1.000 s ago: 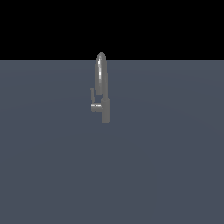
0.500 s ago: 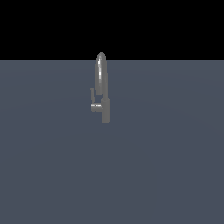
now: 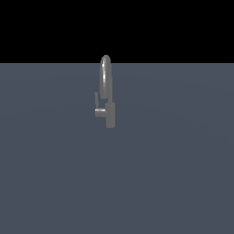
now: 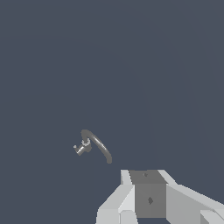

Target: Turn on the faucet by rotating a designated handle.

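A flat grey desk point(image 3: 173, 173) is seen filling most of the exterior view, with a black band above it. The faucet point(image 3: 108, 93) is seen standing upright near the middle of that view, a short cylindrical body at the base and a tall narrow arched spout rising from it. The arm is not caught in the exterior view at all. In the wrist view the faucet point(image 4: 94, 145) is seen from above, well apart from the camera, with nothing between. Part of the white tool point(image 4: 151, 199) body is shown at the picture's edge; the fingers are cut off, so whether they are apart or together cannot be told. The handle point(image 3: 97, 104) is seen as a thin lever on a short stub at the body's side, toward the exterior view's left, pointing up. In the wrist view the handle point(image 4: 80, 149) is tiny. No contact is shown. The task is judged at its start: approach, contact and rotation are all left.
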Available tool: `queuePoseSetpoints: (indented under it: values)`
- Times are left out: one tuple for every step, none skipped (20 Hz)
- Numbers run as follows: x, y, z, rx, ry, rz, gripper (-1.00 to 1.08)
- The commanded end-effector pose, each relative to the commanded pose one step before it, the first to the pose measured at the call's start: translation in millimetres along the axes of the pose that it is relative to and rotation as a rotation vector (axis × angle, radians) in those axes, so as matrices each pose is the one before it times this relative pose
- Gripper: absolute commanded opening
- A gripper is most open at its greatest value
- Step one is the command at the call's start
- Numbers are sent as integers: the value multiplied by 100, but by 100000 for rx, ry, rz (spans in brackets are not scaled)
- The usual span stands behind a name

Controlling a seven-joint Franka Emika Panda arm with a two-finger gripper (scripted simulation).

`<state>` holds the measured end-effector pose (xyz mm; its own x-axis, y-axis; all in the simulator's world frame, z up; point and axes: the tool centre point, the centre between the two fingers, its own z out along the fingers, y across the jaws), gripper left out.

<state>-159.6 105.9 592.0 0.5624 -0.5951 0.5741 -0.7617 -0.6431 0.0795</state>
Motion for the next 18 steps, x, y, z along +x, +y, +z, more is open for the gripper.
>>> queuePoseSetpoints:
  values:
    - [-213,-1884,189,-2046,3745,4392,-100]
    - [-139,-770,160,-864,1396,1608,-100]
    - [-162,-779,202,-865,1349,1568,-100]
    - [-185,-787,244,-867,1302,1530,-100]
    - [-209,-793,286,-870,1253,1493,-100]
    - [-234,-798,329,-874,1203,1457,-100]
    - [-259,-802,372,-877,1152,1421,-100]
    - [-284,-804,415,-882,1100,1388,-100]
    - [-309,-805,458,-887,1046,1354,-100]
    - [-334,-804,501,-894,993,1324,-100]
    - [-359,-801,544,-900,937,1293,-100]
    - [-384,-797,587,-909,882,1266,-100]
    - [-408,-791,629,-917,824,1238,-100]
    - [-432,-784,671,-927,767,1214,-100]
    - [-456,-775,713,-937,708,1189,-100]
    - [-479,-765,754,-949,650,1169,-100]
    - [-502,-753,795,-961,589,1148,-100]
    - [-524,-739,836,-976,530,1131,-100]
